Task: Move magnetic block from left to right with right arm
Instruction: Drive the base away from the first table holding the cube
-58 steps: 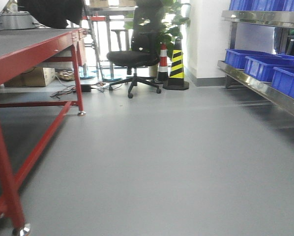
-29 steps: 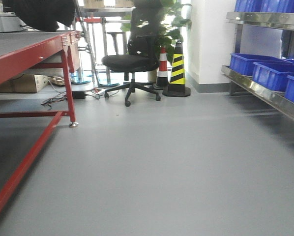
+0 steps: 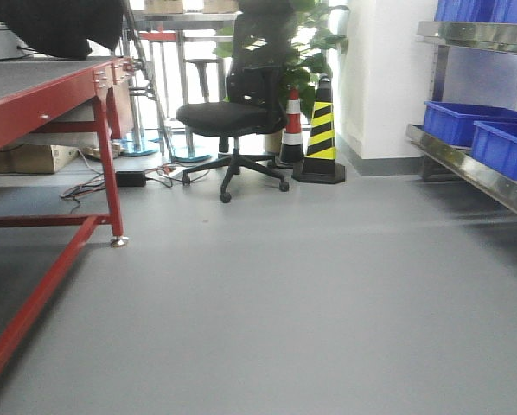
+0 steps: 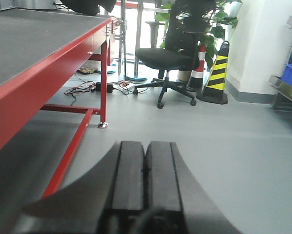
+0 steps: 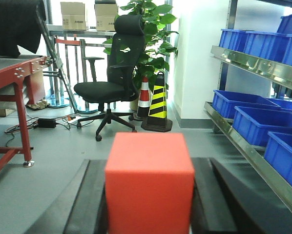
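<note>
**Red block clamped in the right claw, left claw pressed together**

In the right wrist view, the magnetic block (image 5: 149, 187) sits between the two dark fingers (image 5: 87, 200) of the right claw (image 5: 149, 168). The claw is clamped on it from either side. The block's flat red front face points at the camera, and it is held off the grey floor (image 3: 293, 303), touching nothing but the claw.

The left claw (image 4: 145, 165) has its two black pads pressed flat against each other, with only a thin seam between them and nothing in it. It points out over the floor, beside the red-framed worktop (image 4: 43, 58).

The front view shows the room. The worktop with its dark grey top stands on the left, and loose cables (image 3: 90, 184) lie on the floor beyond it. A black office chair (image 3: 231, 117) stands near the middle. Just to its right are a red-and-white cone (image 3: 293, 125) and a yellow-and-black cone (image 3: 321, 130), in front of a leafy plant (image 3: 315, 39). A steel shelf (image 3: 470, 171) on the right carries blue bins (image 3: 462, 121).
</note>
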`<act>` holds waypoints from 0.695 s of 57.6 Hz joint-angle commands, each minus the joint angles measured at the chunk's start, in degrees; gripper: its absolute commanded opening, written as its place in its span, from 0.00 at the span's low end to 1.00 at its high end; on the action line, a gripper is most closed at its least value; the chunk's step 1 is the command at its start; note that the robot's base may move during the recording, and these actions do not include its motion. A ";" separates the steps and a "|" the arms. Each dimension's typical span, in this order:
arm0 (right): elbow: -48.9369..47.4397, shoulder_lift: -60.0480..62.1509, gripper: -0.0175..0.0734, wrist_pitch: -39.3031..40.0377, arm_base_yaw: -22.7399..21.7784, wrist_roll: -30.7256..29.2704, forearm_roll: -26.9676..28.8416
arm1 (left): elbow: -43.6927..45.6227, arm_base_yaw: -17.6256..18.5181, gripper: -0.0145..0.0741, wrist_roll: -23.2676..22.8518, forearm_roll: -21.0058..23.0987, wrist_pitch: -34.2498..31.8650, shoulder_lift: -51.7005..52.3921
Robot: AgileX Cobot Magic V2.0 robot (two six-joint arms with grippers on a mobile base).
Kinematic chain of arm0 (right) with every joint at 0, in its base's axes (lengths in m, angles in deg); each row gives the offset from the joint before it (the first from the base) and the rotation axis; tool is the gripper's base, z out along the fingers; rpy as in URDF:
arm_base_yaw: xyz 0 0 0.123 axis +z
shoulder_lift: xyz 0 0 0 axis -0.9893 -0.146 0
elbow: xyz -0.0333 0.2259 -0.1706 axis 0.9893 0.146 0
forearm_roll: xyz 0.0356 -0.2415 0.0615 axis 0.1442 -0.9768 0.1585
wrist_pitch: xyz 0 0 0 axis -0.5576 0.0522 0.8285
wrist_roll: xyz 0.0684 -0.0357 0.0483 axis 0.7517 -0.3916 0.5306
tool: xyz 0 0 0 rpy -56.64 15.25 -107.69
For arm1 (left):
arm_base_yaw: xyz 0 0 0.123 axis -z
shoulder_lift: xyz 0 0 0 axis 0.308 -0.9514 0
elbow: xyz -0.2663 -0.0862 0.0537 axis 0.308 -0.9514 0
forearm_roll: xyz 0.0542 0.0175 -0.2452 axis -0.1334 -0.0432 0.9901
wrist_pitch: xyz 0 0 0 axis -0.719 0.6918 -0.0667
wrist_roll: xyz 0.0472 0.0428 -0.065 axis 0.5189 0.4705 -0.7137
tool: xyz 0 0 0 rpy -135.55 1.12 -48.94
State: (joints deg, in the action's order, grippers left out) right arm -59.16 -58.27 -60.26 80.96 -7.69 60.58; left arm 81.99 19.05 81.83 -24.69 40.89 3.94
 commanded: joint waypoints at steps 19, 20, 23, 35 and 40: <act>-1.70 -0.43 0.46 5.06 -0.26 -0.56 0.15 | -0.48 0.10 0.03 -0.10 0.16 -4.82 0.57; -1.70 -0.43 0.46 5.06 -0.26 -0.56 0.15 | -0.48 0.10 0.03 -0.10 0.16 -4.82 0.57; -1.70 -0.43 0.46 5.06 -0.26 -0.56 0.15 | -0.48 0.10 0.03 -0.10 0.16 -4.82 0.57; -1.70 -0.43 0.46 5.06 -0.26 -0.56 0.15 | -0.48 0.10 0.03 -0.10 0.16 -4.82 0.57; -1.70 -0.43 0.46 5.06 -0.26 -0.56 0.15 | -0.48 0.10 0.03 -0.10 0.16 -4.82 0.57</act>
State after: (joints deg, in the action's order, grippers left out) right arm -59.16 -58.27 -60.26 80.96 -7.69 60.58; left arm 81.99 19.05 81.83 -24.69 40.89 3.94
